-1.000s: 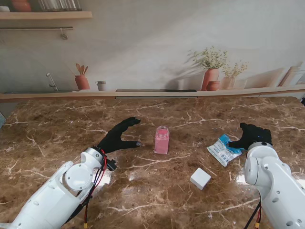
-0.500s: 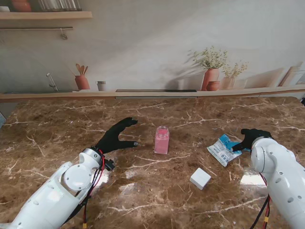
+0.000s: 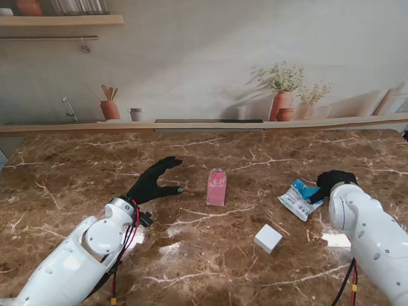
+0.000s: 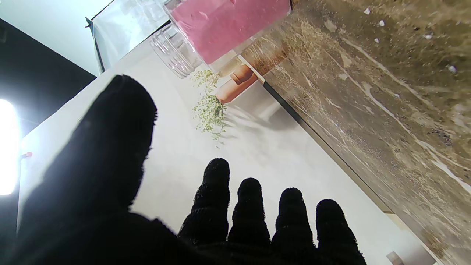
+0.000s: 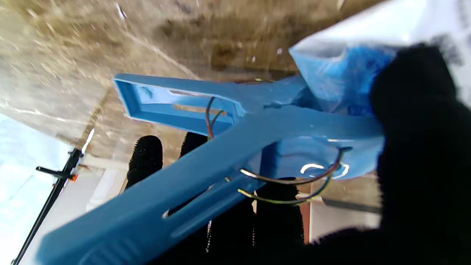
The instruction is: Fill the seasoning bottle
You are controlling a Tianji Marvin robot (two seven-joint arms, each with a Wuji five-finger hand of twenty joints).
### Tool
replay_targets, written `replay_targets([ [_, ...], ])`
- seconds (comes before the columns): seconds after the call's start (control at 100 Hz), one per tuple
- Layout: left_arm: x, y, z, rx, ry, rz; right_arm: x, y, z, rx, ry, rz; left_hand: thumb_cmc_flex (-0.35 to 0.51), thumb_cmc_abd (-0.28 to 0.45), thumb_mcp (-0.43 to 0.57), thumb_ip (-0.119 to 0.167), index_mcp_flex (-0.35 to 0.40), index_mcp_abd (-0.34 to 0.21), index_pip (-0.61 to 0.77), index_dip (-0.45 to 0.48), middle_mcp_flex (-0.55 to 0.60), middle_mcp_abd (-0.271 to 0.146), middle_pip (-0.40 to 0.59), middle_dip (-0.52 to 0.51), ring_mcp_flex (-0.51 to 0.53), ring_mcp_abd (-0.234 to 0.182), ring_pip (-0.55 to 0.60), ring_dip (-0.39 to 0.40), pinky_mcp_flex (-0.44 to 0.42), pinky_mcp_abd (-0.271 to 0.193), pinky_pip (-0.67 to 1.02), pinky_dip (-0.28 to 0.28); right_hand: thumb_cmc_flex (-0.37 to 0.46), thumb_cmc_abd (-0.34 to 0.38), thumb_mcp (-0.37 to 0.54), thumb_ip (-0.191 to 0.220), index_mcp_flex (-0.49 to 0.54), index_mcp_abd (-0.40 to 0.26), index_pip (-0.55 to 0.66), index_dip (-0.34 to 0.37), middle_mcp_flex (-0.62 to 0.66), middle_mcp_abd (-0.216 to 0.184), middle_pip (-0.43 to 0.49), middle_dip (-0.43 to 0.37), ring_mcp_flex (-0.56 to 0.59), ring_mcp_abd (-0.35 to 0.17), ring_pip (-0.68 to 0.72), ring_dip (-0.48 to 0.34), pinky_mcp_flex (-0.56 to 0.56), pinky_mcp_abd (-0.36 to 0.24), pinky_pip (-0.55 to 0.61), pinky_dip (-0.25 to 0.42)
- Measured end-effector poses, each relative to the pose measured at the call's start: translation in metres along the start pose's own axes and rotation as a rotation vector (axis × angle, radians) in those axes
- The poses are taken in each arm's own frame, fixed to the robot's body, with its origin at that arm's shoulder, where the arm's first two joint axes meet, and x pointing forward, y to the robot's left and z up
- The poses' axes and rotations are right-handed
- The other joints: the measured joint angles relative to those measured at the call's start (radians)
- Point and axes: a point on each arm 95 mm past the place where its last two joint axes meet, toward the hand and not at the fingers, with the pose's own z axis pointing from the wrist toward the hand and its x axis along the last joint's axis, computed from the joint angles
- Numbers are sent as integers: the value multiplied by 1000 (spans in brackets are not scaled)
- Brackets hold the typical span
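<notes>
The clear seasoning bottle (image 3: 217,187), pink inside and uncapped, stands upright mid-surface (image 3: 210,255); the left robot hand (image 3: 155,182) beside it is spread, holding nothing; the right robot hand (image 3: 333,182) grips the blue clip (image 3: 306,190) on the refill bag (image 3: 296,201).

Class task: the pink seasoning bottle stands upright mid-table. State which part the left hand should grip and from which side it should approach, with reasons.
Grip the seasoning bottle around its straight pink body, below the clear neck, coming sideways from the robot's left, where the open left hand already faces it. It stands upright with nothing against that side.

Brown marble table (image 3: 76,172), painted kitchen-scene wall (image 3: 210,57) (terracotta pots).
</notes>
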Motion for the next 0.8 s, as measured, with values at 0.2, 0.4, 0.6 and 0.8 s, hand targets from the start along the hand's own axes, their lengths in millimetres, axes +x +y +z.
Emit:
replay_targets([
  [0.2, 0, 0, 0, -2, -3, 6, -2, -9, 2, -55, 9, 58, 0, 16, 0, 0, 0, 0, 0, 0, 0, 0, 0, 1, 0, 0, 0, 0, 0, 0, 0, -7, 28, -260, 416, -112, 139, -16, 18, 82, 222, -19, -89, -99, 194, -22, -46, -51, 126, -1, 133, 24],
  [0.4, 5, 0, 0, -8, 2, 13, -8, -13, -7, -140, 19, 269, 0, 16, 0, 0, 0, 0, 0, 0, 0, 0, 0, 1, 0, 0, 0, 0, 0, 0, 0, -11, 69, -315, 424, -113, 251, -25, 16, 92, 516, -10, -231, -150, 544, -24, -36, 26, 351, 2, 407, 36],
  [0.6, 11, 1, 1, -18, 13, 14, -5, -3, -23, -181, 46, 317, 0, 16, 0, 0, 0, 0, 0, 0, 0, 0, 0, 1, 0, 0, 0, 0, 0, 0, 0, -11, 79, -318, 423, -113, 271, -25, 16, 123, 535, -1, -219, -114, 564, -13, 1, 87, 362, 7, 463, 37],
  [0.8, 20, 2, 0, -21, 25, 19, -4, 17, -44, -280, 74, 354, 0, 16, 0, 0, 4, 0, 0, 0, 22, 10, 1, 1, 0, 0, 0, 0, 0, 7, 0, -12, 83, -319, 423, -113, 271, -25, 16, 136, 535, 7, -213, -102, 564, -5, 15, 96, 351, 16, 463, 37],
])
